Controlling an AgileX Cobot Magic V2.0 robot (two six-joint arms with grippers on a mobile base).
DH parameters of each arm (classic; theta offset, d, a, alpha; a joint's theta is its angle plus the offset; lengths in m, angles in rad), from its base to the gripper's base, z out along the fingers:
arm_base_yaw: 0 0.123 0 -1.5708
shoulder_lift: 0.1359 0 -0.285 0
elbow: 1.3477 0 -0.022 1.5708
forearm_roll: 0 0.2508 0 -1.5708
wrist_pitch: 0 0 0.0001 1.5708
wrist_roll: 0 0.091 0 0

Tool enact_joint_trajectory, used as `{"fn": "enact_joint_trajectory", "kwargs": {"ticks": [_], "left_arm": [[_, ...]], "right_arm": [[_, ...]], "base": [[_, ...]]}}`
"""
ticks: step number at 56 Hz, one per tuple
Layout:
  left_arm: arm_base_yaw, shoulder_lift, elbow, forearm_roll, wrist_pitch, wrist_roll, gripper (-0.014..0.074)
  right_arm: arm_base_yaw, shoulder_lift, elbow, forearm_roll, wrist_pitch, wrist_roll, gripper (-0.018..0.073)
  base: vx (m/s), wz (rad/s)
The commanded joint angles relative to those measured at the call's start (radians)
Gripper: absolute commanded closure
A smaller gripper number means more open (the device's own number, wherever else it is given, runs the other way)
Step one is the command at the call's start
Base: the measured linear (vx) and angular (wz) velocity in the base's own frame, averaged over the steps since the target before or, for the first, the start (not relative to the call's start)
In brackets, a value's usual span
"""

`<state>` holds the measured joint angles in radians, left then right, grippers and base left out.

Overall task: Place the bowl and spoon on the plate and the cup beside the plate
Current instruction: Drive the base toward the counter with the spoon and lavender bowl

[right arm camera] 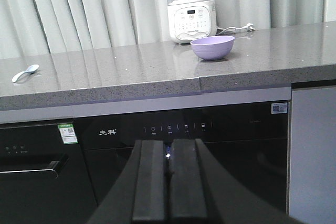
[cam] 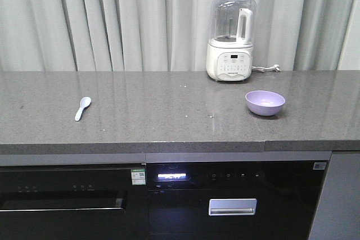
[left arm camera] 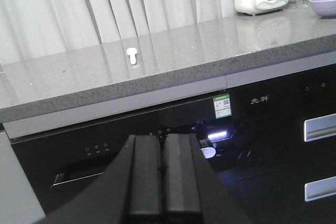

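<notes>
The left end effector is held in front of the desk, above the level of its top, facing the black built-in appliances; its jaws are pressed together with nothing between them. This reads as a rest posture, with no task step begun. The spoon lies flat on the left part of the desk, scoop pointing away from the edge, with bare surface all around it. A grey curtain closes the rear. Right of centre, a white blender with a clear jar stands at the back, its power plug lying beside it. The bowl sits upright just in front of the blender, apart from it, so an approach from the front looks safest. The right end effector is likewise above desk level, jaws together and empty. Plate and cup appear in no view. Each arm is already higher than the desk edge.
</notes>
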<state>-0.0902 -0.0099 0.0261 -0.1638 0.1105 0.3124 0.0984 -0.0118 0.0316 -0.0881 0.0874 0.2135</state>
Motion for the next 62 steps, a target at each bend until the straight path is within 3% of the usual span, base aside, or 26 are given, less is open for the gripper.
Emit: {"fn": "enact_joint_trajectory", "kwargs": {"ticks": [1,62], "left_arm": [[0.002,-0.004,-0.025,-0.011,-0.088,-0.010,0.0594],[0.002,-0.004,-0.025,-0.011,-0.088,-0.010,0.0594]], "right_arm": [[-0.003,-0.004,0.003,-0.011,-0.087,-0.003,0.0560],[-0.003,-0.004,0.003,-0.011,-0.087,-0.003,0.0560]], "base": [[0.00,0.00],[0.00,-0.02]]}}
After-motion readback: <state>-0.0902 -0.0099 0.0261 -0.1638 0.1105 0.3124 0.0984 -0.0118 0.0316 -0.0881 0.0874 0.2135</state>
